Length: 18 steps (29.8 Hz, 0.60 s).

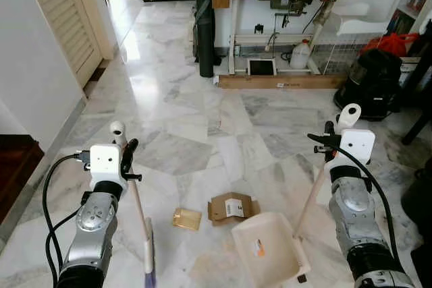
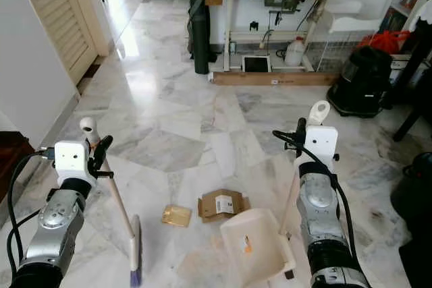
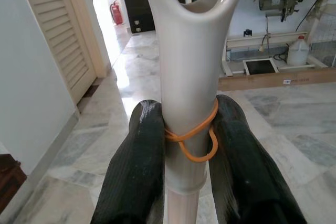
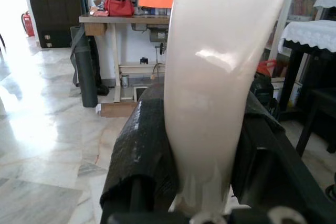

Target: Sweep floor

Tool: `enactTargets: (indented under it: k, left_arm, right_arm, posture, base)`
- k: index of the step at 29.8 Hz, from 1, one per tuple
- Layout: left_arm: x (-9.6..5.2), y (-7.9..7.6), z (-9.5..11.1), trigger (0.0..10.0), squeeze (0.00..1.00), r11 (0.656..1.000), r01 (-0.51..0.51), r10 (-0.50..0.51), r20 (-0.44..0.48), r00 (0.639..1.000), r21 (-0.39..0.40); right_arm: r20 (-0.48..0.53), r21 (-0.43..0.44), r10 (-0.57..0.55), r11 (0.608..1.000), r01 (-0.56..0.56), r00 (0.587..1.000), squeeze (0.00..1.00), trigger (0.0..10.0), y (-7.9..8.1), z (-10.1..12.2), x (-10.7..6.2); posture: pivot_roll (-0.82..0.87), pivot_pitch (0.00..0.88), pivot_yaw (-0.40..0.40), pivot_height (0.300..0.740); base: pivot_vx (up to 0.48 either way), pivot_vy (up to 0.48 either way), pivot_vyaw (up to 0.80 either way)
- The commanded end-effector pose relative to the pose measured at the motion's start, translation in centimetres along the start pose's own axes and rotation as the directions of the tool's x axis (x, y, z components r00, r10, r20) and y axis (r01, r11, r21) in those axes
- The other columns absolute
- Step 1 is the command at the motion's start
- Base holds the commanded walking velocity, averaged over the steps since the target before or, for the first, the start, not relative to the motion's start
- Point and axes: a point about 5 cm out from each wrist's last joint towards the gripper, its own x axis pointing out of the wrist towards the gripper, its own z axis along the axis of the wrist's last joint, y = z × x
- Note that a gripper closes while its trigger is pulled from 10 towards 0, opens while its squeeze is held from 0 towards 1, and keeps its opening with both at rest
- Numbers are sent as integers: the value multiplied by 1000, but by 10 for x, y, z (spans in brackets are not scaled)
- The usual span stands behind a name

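Left end effector (image 1: 127, 160) is clamped on the broom (image 1: 140, 217) handle; right end effector (image 1: 329, 141) is clamped on the dustpan (image 1: 268, 247) handle. On the floor (image 1: 189, 119) just beyond the pan lie cardboard (image 1: 231, 208) and a wrapper (image 1: 187, 218).

We stand on a pale marble floor (image 1: 182, 99) veined in grey, glossy where daylight falls near the louvred door. Just ahead of us two scraps lie on it — a flattened brown cardboard piece (image 1: 231, 207) with a white label and, just beside it, a small tan packet (image 1: 187, 218). The cream dustpan (image 1: 268, 249) rests on the tiles near the cardboard, and the broom head (image 1: 149, 269) touches the floor near the packet. Farther off — a wooden plank (image 1: 280, 81) lies under the worktable, with a white jug (image 1: 300, 54) behind it.
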Motion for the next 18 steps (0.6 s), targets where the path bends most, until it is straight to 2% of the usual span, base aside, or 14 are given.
enactTargets:
  k: [1, 18]
  left_arm:
    - [3, 0, 7, 10000, 0, 1000, -1, 0, 27, 1000, 27]
    - [4, -1, 7, 10000, 0, 1000, -3, 2, 30, 1000, 26]
  right_arm:
    - [36, 4, -5, 1000, 4, 999, 0, 10000, -2, 9, 4]
    - [36, 2, -3, 1000, 3, 999, 0, 10000, -2, 9, 5]
  posture:
    - [56, 0, 29, 740]
    - [55, 0, 24, 740]
  base:
    - [0, -371, 0]
    - [0, -369, 0]
